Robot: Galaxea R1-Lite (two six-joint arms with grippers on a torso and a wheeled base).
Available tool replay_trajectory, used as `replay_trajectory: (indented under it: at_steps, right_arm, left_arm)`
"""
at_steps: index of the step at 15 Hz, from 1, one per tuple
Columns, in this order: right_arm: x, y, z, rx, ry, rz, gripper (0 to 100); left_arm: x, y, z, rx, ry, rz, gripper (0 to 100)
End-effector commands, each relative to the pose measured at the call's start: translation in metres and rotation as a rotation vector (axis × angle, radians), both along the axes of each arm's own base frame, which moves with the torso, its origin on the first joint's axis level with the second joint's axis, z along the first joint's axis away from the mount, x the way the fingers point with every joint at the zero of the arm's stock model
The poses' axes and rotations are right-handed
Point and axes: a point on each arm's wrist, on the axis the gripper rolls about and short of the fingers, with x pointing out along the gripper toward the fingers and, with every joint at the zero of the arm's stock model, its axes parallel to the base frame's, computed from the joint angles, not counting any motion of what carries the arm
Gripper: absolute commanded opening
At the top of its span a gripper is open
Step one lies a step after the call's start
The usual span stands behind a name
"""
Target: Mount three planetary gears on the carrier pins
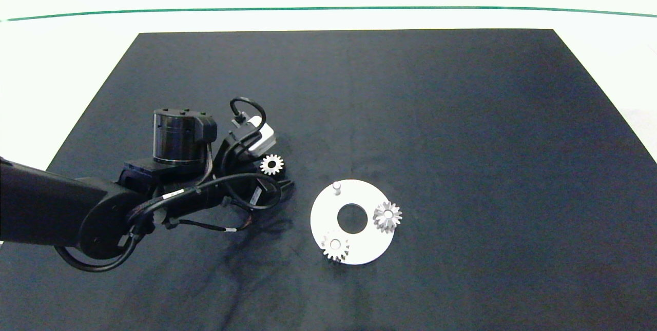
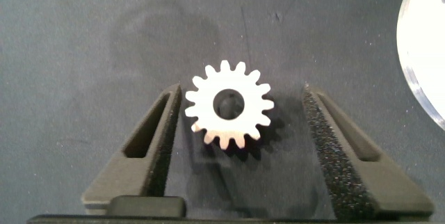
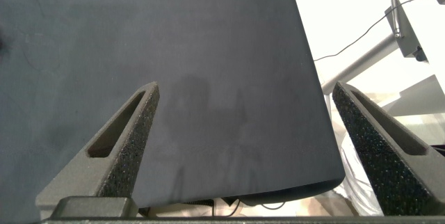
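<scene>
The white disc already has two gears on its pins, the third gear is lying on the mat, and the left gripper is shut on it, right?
Not quite. The left gripper is open, not shut: the left wrist view shows its fingers on either side of the third gear, apart from it. The rest holds: in the head view two gears sit on the white disc, one pin bare.

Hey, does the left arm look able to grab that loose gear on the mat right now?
Probably yes. The left pincer is open, one finger on each side of the loose gear, which lies flat on the dark mat. Nothing else sits between them.
</scene>
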Motion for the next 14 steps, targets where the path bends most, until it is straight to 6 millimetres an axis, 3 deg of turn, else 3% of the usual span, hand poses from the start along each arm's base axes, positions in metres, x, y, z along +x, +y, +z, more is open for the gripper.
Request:
replay_trajectory:
  at_steps: [1, 14]
  right_arm:
    - [0.0008, 0.0001, -0.0010, -0.002, 0.009, -0.002, 100]
    - [0.0020, 0.0003, -0.0026, -0.004, 0.016, 0.000, 100]
  left_arm:
    - [0.0024, 0.0010, 0.0028, -0.003, -0.013, 0.003, 62]
    - [0.0016, 0.0012, 0.0010, -0.001, -0.005, 0.000, 36]
